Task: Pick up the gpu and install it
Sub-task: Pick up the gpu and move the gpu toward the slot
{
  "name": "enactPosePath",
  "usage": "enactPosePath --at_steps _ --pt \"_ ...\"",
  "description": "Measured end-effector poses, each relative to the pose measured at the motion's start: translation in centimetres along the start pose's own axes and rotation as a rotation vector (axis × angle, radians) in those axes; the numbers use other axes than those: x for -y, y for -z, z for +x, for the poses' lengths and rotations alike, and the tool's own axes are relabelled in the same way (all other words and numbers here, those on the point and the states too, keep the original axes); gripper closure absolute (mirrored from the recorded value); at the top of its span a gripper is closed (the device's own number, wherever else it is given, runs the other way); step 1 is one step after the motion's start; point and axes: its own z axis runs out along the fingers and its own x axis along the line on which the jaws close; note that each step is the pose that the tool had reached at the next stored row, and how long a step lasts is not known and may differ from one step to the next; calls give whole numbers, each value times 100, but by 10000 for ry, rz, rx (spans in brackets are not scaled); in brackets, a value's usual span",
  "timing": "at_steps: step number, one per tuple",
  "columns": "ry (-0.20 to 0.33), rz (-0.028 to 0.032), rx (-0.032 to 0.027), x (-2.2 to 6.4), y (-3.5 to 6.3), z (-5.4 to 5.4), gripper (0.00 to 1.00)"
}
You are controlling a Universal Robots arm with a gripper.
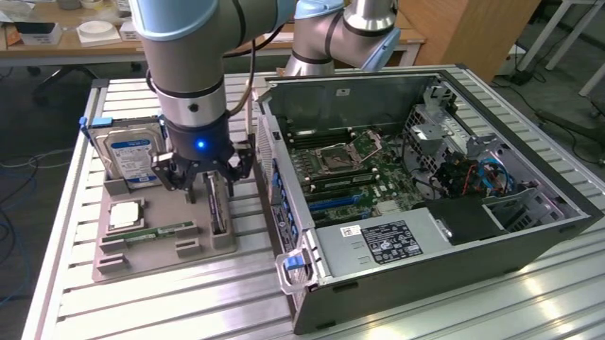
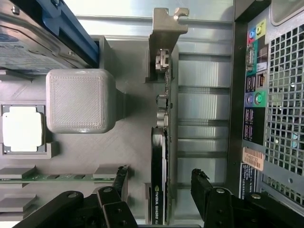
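Open computer case (image 1: 454,283) at 3 o'clock in the exterior view, grey parts tray (image 1: 161,258) at 9 o'clock. Gripper (image 1: 208,191) low over the tray, fingers (image 2: 202,183) spread apart, one either side of the gpu (image 2: 158,156), touching neither face. Gpu upright on edge in the slot along the tray's 3 o'clock side.

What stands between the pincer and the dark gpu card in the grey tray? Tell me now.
Nothing visible does. The black open pincer hangs over the thin dark rectangular gpu card, which stands on edge in the grey plastic tray, a finger on either side with clear gaps.
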Motion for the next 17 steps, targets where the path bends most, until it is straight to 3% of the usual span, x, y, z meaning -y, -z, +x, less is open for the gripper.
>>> enactPosePath --at_steps 17 --pt "1 0 0 3 -93 -8 35"
